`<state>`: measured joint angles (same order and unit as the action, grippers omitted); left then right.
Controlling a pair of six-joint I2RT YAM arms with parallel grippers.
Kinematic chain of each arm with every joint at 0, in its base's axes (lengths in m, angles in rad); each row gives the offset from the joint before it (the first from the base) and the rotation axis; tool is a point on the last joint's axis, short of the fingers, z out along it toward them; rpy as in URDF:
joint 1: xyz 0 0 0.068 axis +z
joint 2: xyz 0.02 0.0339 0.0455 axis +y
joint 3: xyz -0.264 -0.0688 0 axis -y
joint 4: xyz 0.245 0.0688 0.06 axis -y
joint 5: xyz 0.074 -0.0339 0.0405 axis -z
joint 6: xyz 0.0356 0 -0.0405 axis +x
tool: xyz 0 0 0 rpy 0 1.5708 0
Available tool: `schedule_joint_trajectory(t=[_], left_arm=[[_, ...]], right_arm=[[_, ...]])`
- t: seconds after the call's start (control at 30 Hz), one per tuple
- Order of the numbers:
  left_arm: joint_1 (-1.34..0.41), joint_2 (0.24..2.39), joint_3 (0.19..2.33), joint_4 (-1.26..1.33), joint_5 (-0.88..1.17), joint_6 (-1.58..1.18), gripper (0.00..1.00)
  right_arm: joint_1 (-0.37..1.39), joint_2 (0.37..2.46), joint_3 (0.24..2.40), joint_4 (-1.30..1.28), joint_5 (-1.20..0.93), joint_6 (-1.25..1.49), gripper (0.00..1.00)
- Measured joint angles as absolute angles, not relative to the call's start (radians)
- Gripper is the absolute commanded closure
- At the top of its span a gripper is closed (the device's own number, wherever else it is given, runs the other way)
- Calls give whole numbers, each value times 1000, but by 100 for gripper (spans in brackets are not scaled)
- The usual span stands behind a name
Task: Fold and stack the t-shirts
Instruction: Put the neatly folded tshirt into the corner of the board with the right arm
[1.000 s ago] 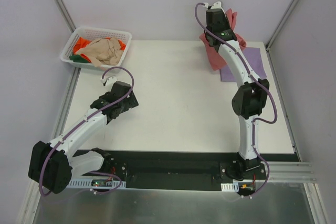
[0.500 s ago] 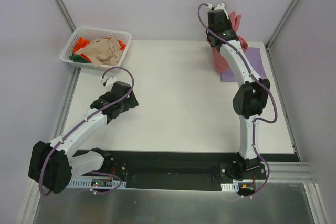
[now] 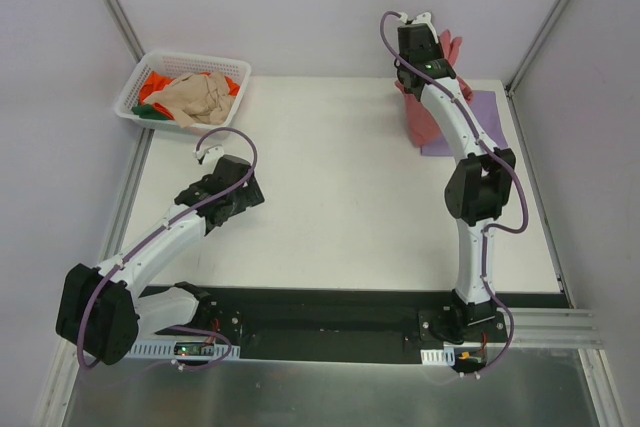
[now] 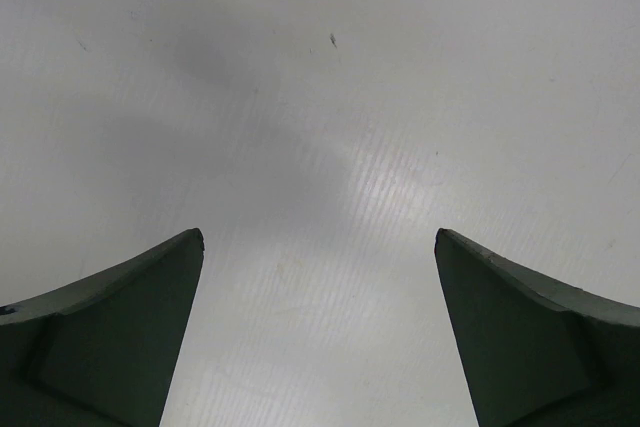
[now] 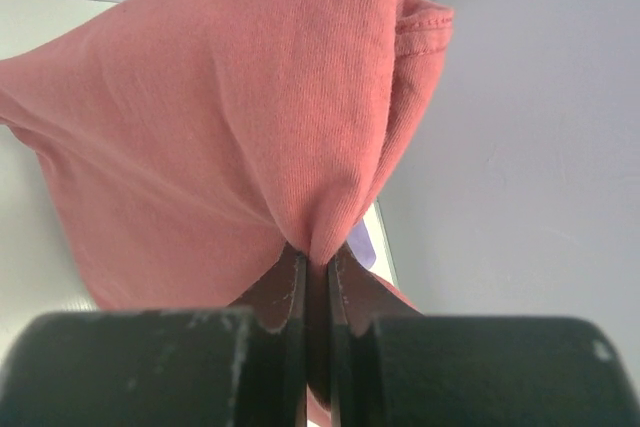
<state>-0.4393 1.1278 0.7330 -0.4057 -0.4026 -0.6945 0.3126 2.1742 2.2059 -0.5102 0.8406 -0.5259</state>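
My right gripper (image 3: pixel 430 47) is shut on the rose-red t-shirt (image 3: pixel 421 115) and holds it up high over the far right of the table. In the right wrist view the cloth (image 5: pixel 230 117) is pinched between the fingers (image 5: pixel 292 292) and hangs as a bunched fold. The lavender t-shirt (image 3: pixel 484 117) lies flat on the table under and to the right of it; a sliver shows in the right wrist view (image 5: pixel 362 245). Beige (image 3: pixel 198 97), orange (image 3: pixel 153 81) and green (image 3: pixel 147 112) shirts lie in the basket. My left gripper (image 3: pixel 250 190) is open and empty over bare table (image 4: pixel 320 147).
The white lattice basket (image 3: pixel 131 95) stands at the far left corner, just off the table's edge. Grey walls with metal posts close in the back and sides. The black rail with the arm bases (image 3: pixel 330 322) runs along the near edge.
My right gripper has lowered the rose-red shirt a little and brought it slightly nearer; the cloth now hangs narrower and uncovers more of the lavender shirt. The left arm has barely moved.
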Motion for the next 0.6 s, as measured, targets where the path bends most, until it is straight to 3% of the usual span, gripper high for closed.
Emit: schedule_joint_trajectory(t=[0.6], left_arm=[[-439,1154,740,-406,-403,-694,1]], right_arm=[[213,2180,2170,-530,826,-494,100]])
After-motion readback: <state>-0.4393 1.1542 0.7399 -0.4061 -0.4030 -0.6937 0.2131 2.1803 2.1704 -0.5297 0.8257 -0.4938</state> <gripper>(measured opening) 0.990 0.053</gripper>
